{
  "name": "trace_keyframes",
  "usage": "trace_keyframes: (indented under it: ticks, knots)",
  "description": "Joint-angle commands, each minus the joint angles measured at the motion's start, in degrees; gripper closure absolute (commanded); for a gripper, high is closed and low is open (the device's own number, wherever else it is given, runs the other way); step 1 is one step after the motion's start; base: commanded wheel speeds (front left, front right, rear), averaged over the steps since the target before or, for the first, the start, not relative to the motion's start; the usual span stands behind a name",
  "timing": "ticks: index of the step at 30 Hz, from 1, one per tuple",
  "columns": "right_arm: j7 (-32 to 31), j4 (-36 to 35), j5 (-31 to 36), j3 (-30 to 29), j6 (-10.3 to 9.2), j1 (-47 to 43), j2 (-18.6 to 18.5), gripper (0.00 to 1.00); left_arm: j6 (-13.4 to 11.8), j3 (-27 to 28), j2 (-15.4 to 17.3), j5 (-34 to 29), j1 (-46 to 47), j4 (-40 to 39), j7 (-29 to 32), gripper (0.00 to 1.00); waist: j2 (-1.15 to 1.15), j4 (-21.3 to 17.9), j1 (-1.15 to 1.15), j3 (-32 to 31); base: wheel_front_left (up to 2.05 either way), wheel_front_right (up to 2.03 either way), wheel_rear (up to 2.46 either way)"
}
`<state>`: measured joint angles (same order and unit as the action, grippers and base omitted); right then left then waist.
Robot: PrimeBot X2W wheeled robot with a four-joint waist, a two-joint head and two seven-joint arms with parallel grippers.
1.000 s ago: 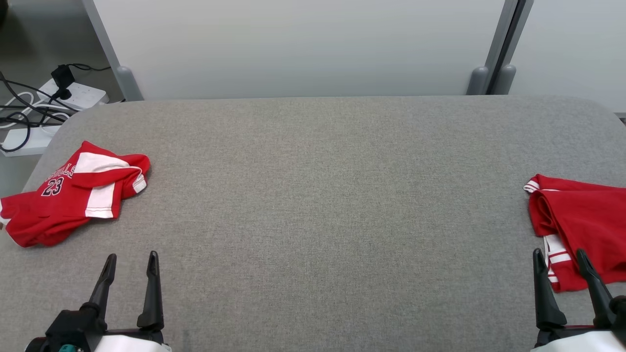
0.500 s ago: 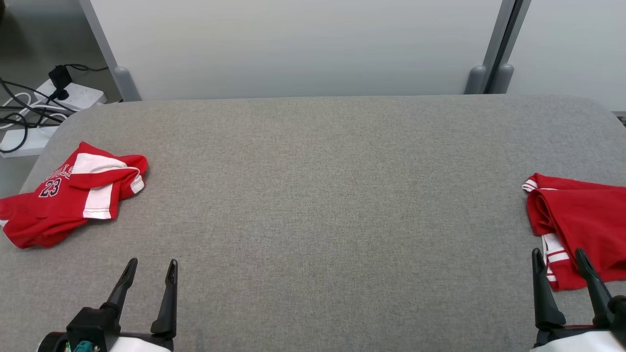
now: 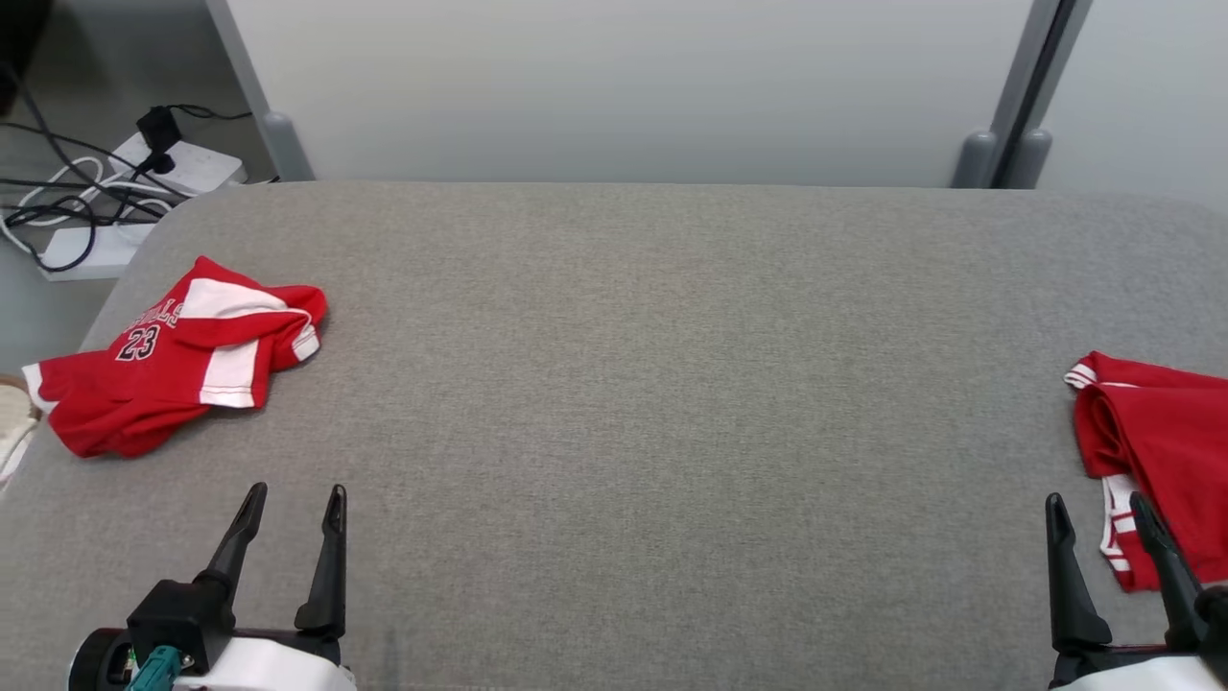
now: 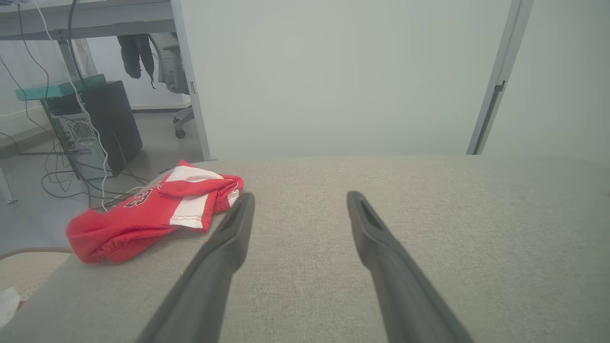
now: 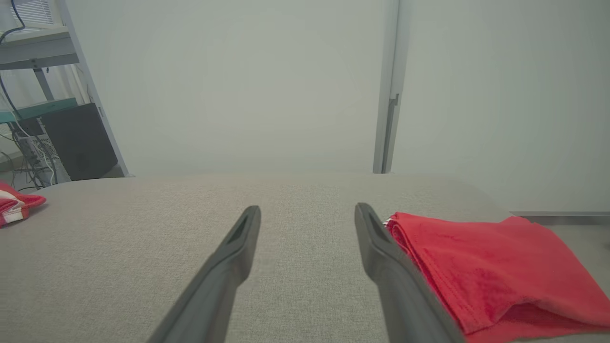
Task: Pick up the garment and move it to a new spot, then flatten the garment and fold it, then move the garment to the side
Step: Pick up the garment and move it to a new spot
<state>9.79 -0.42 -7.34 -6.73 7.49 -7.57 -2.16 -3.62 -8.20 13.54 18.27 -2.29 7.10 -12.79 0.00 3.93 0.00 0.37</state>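
Observation:
A crumpled red garment [image 3: 182, 355] with white panels and the number 23 lies near the left edge of the grey fabric table [image 3: 633, 384]. In the left wrist view this garment [image 4: 152, 209] sits just left of my left fingers. My left gripper [image 3: 295, 494] is open and empty, a little nearer than the garment and to its right. A folded red garment [image 3: 1161, 451] lies at the table's right edge. My right gripper [image 3: 1098, 504] is open beside it, and in the right wrist view the folded cloth [image 5: 486, 267] lies along the right finger.
A pale partition wall [image 3: 624, 86] stands behind the table. Power strips and cables [image 3: 115, 192] lie on the floor at the far left, and a dark computer tower [image 4: 105, 128] stands beyond them. A pale object [image 3: 10, 432] pokes in at the left edge.
My left gripper has shifted a little to the right and stays open. The head camera has turned, so the whole scene sits further right. The right gripper has not moved.

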Motion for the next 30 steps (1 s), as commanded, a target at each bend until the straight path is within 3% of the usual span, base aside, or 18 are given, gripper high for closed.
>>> trace_keyframes:
  ticks: [1,16,22,30]
  knots:
    - [-0.37,-2.11,-0.19,1.99,0.00,1.42,-0.73,0.00,-0.77,2.31,0.76,0.58,3.25,-1.25,-0.38,0.00,0.00,2.46,0.00,0.11,0.00,0.00,0.00]
    - [-0.56,-2.11,-1.10,5.82,0.00,2.62,-0.72,0.00,-1.71,3.73,0.38,1.99,2.38,-0.87,-1.30,0.00,0.00,19.57,0.00,0.40,0.00,0.00,0.00]
    - [-0.60,-2.33,-1.19,5.79,0.00,2.60,-0.72,0.00,-1.54,3.51,0.25,2.23,3.05,-0.15,-1.52,0.00,0.00,21.74,0.00,0.73,0.00,0.00,0.00]
    - [-0.63,-2.33,-1.40,5.15,0.00,2.91,-0.72,0.00,-1.41,3.22,0.38,2.33,4.09,0.50,-1.62,0.00,0.00,21.49,0.00,1.06,0.00,0.00,0.00]
